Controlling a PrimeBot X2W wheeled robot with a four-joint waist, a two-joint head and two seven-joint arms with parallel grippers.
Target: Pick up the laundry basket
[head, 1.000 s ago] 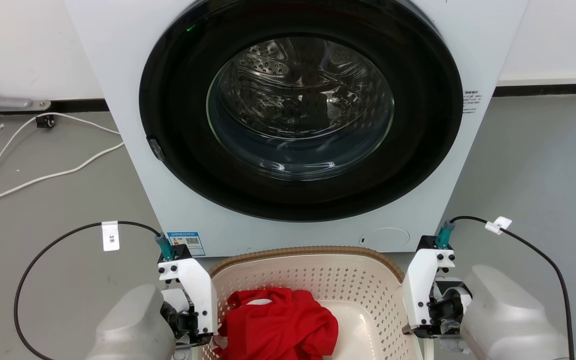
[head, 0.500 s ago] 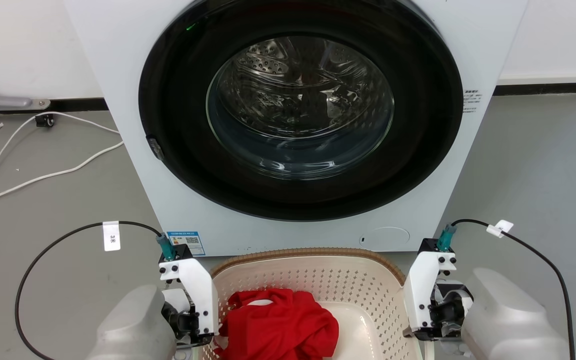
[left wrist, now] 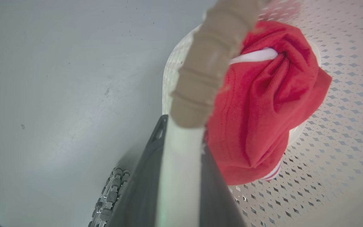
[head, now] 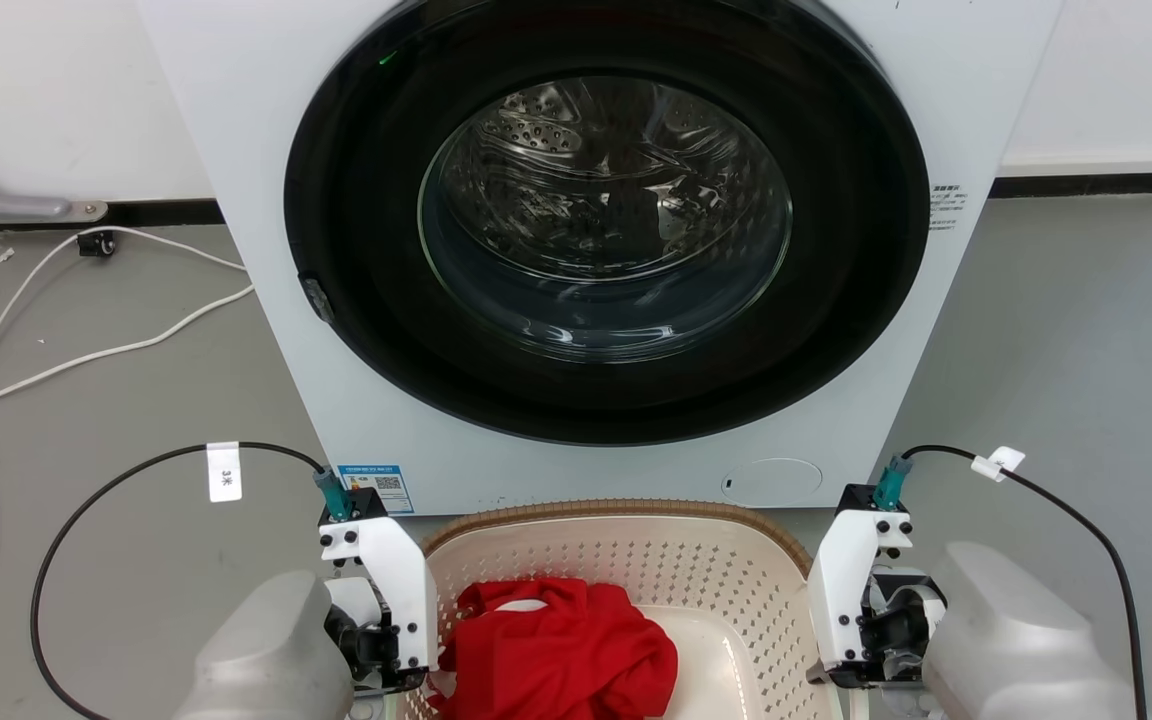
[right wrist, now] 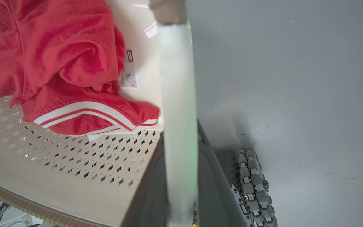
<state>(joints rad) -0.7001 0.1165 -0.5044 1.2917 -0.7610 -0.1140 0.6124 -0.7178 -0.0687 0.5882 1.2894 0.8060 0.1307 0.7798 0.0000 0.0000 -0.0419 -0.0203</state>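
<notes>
Holding laundry basket (head: 626, 560) btwn left gripper (left wrist: 183, 135) and right gripper (right wrist: 180, 148), each clenched on a white side handle (right wrist: 175, 78), one finger either side. Prob. light, stiff-ish plastic w/ some flex; red garment (head: 566, 650) inboard of both adds little. Best gripped at handles, kept level. Can't make out fingertips in head view, basket's near end, or whether it's off floor.

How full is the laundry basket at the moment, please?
Mostly empty: the laundry basket holds one crumpled red garment, with bare floor and perforated walls showing around it.
</notes>
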